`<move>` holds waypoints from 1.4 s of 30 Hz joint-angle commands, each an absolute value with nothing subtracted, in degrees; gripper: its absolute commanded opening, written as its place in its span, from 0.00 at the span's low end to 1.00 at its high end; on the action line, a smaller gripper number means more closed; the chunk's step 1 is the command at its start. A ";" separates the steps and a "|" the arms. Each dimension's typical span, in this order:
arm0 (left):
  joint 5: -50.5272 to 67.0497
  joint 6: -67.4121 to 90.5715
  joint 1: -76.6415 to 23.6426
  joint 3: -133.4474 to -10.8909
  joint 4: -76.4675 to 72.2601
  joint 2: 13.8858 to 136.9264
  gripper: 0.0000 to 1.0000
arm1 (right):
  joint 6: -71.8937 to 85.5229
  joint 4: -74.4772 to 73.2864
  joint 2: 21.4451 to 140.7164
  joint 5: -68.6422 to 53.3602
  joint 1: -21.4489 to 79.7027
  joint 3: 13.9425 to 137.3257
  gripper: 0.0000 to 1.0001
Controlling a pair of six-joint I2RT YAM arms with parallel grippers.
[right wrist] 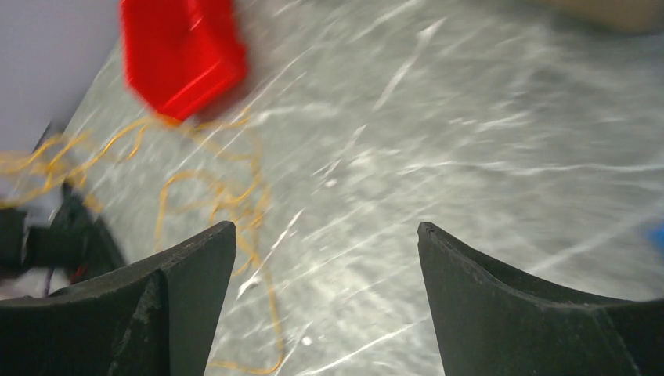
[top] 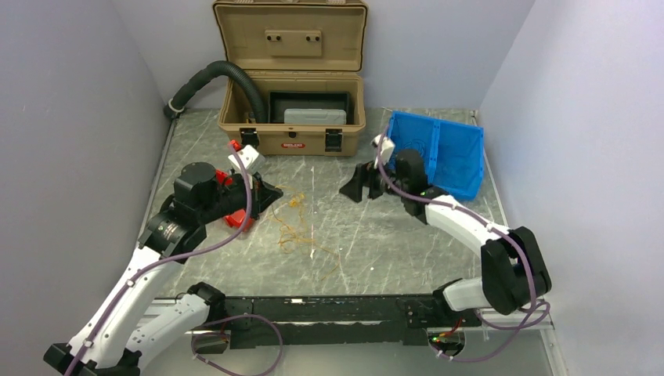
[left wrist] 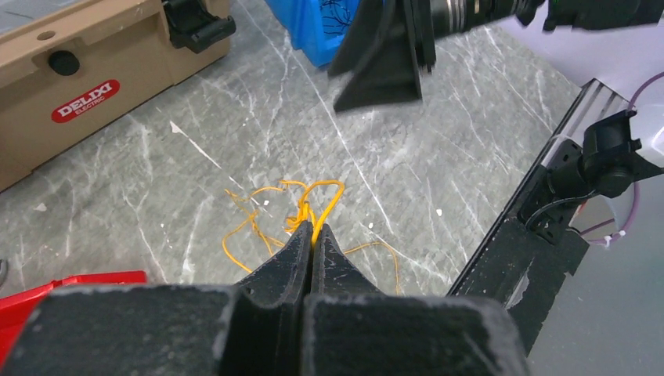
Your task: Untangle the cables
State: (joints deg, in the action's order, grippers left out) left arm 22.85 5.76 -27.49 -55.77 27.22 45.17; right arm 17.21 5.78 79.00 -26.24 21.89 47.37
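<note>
On the table (top: 407,243), the right gripper (right wrist: 325,231), jaws wide, should take a loose loop well apart from the left gripper (left wrist: 313,235) — pinched tight on the cables (left wrist: 309,205) — then pull away slowly. The cables are thin yellow strands, snarled mid-table, loops trailing toward the near edge.

The grey stone-look tabletop (top: 376,235) with white veins is smooth with a dull sheen, and the thin orange-yellow cables (left wrist: 307,210) look like slick plastic-coated wire. The tan hard-plastic case (top: 313,135) is matt, and the left gripper (left wrist: 313,235) has matt black, grainy plastic fingers (left wrist: 282,262).
</note>
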 commanded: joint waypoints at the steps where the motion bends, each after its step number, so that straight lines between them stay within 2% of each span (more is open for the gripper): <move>1: 26.27 6.83 -27.72 -59.12 24.30 45.39 0.00 | 15.54 21.97 75.33 -34.81 27.85 40.74 0.88; 7: 27.61 7.03 -27.77 -59.78 24.75 45.44 0.00 | 14.67 33.52 71.76 -41.53 30.76 37.20 0.90; 14: 29.84 6.70 -27.70 -60.52 25.68 46.24 0.00 | 3.55 24.28 72.69 -45.53 34.99 46.92 0.96; 19: 30.74 6.91 -27.86 -60.99 25.35 46.77 0.00 | -1.69 17.31 77.36 -45.89 37.86 55.03 0.97; 26: 30.48 7.08 -27.83 -61.41 24.92 46.97 0.00 | -2.09 16.33 82.27 -45.60 40.85 58.78 0.95; 27: 30.43 7.04 -27.83 -61.60 25.07 47.08 0.00 | -2.11 16.46 82.64 -45.28 41.27 58.68 0.93; 30: 30.21 6.86 -27.80 -62.21 25.40 47.15 0.00 | -1.77 17.14 83.50 -44.62 42.03 58.12 0.72; 34: 26.54 7.41 -27.84 -62.21 25.35 46.63 0.00 | -1.12 17.79 83.41 -43.08 42.07 56.24 0.28; 37: 22.06 7.99 -27.84 -62.07 25.32 45.71 0.00 | -0.17 19.48 81.60 -41.42 42.03 52.92 0.03; 38: 20.47 8.52 -27.83 -62.06 25.44 45.48 0.00 | -0.18 20.20 80.55 -40.18 41.97 51.48 0.00; 42: 12.27 9.47 -27.82 -62.64 26.97 44.90 0.00 | 3.34 22.22 76.05 -33.20 41.65 44.85 0.00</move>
State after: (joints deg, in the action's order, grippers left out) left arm 21.06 7.92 -27.59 -59.92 27.46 46.30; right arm 0.93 18.00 81.23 -39.79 42.02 49.60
